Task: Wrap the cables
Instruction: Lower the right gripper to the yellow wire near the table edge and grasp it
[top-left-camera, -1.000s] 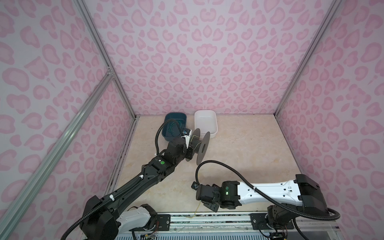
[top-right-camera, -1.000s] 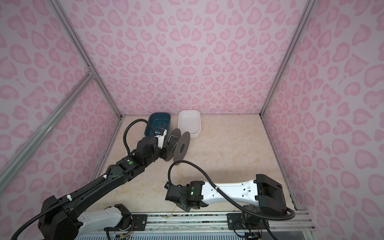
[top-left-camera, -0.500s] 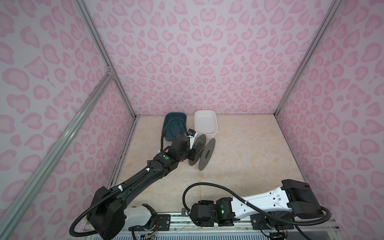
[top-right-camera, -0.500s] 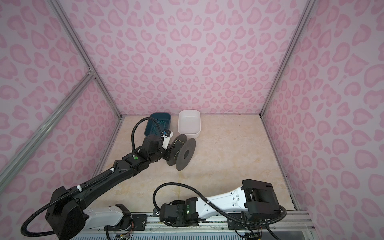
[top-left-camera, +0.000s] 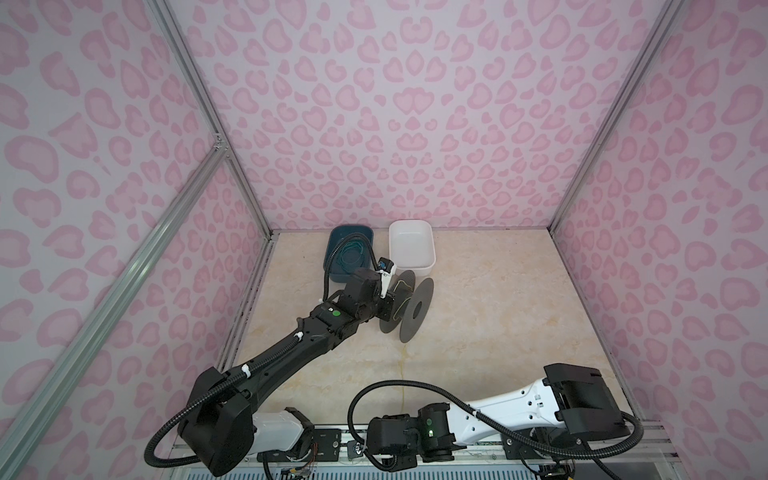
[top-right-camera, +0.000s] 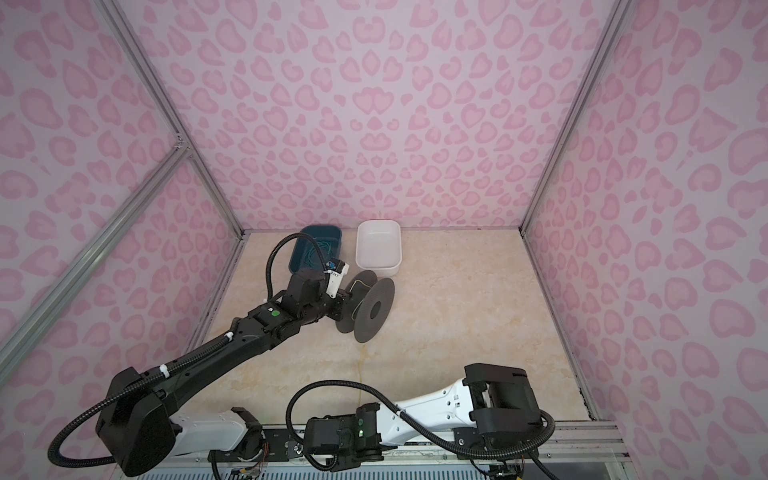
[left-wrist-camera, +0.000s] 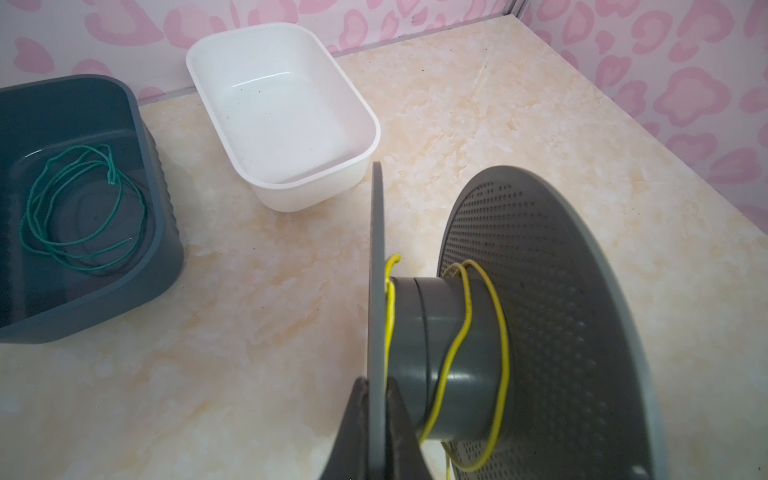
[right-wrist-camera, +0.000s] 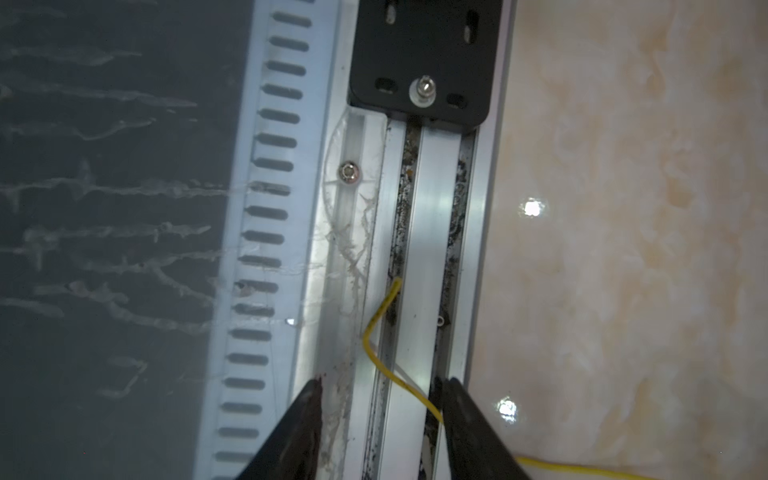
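1. The left fingers (left-wrist-camera: 356, 428) were closed narrowly upon the thin edge of one flange of the grey spool (left-wrist-camera: 451, 353). Whether the spool's rims touched the table (left-wrist-camera: 249, 332) could not be told.
2. The yellow cable (left-wrist-camera: 507, 361) was wound in a few loose turns around the spool's hub, just beyond the left fingertips. One short end stood up against the gripped flange.
3. The right fingers (right-wrist-camera: 461, 419) were set moderately apart with nothing clamped between them. They were placed above the aluminium rail (right-wrist-camera: 432, 208) at the table's edge, well apart from the left fingers.
4. The cable's other end was laid between the right fingers, close beside one of them, with its tip reaching past the fingertips over the rail. Whether it touched that finger could not be told.
5. Beyond the left fingers and the spool, a dark blue bin (left-wrist-camera: 166, 232) and a white bin (left-wrist-camera: 316, 195) were set side by side, a little apart. A coiled green cable (left-wrist-camera: 91, 242) was contained in the blue bin.
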